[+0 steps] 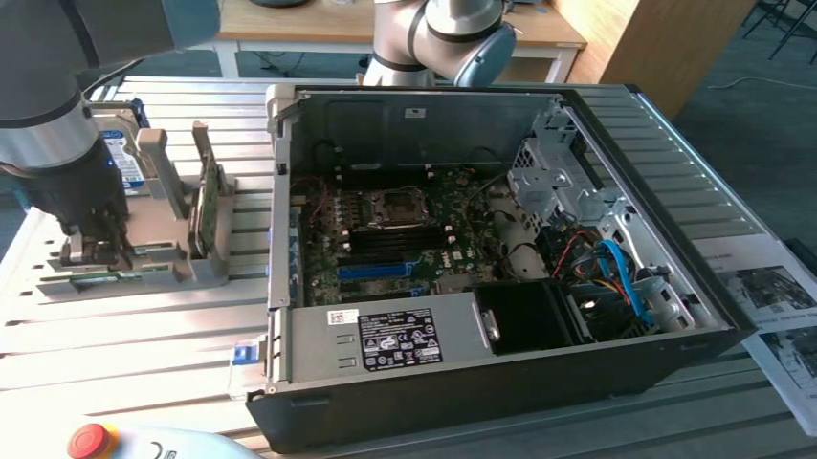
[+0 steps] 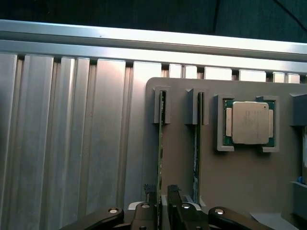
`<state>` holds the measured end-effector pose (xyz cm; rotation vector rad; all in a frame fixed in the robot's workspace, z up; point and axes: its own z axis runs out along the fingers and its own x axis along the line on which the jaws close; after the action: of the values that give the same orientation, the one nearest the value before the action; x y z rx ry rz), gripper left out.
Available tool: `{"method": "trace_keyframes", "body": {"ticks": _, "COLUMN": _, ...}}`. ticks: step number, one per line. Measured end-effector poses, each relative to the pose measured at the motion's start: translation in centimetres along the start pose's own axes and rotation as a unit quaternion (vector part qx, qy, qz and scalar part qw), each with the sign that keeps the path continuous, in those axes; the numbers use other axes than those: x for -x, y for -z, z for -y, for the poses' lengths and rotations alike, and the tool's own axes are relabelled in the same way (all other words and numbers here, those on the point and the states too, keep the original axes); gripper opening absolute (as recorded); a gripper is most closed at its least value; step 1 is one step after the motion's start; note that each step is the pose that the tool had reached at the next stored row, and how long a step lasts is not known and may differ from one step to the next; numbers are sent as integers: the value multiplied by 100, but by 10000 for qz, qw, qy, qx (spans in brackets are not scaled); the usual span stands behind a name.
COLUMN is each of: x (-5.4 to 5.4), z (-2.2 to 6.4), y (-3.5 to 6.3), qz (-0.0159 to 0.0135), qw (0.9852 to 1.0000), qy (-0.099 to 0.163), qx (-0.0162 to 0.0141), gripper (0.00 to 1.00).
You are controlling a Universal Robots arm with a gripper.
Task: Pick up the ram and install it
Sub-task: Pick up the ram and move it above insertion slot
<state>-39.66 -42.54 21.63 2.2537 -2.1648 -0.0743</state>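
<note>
The ram (image 2: 160, 158) is a thin green stick standing on edge in a slot of the grey holder (image 2: 240, 177), seen edge-on in the wrist view. My gripper (image 2: 161, 197) hangs right over its near end, one finger on each side. The fingers (image 2: 173, 194) stand a little apart from the stick, so the gripper is open and holds nothing. A second stick (image 2: 196, 153) stands in the neighbouring slot. In the exterior view my gripper (image 1: 96, 251) is low over the holder (image 1: 191, 268) at the exterior view's left, beside the open computer case (image 1: 485, 268).
A processor chip (image 2: 250, 123) lies in a pocket of the holder. A taller green card (image 1: 202, 206) stands on edge on the holder. Inside the case a blue slot (image 1: 377, 271) runs along the motherboard. A red stop button (image 1: 90, 440) sits at the front; papers (image 1: 779, 296) lie at the right.
</note>
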Motion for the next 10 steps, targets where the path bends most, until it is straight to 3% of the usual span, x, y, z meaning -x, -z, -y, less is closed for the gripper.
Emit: {"method": "trace_keyframes", "body": {"ticks": 10, "x": -2, "z": -1, "y": -62, "qz": 0, "qw": 10000, "qy": 0, "qx": 0, "gripper": 24}}
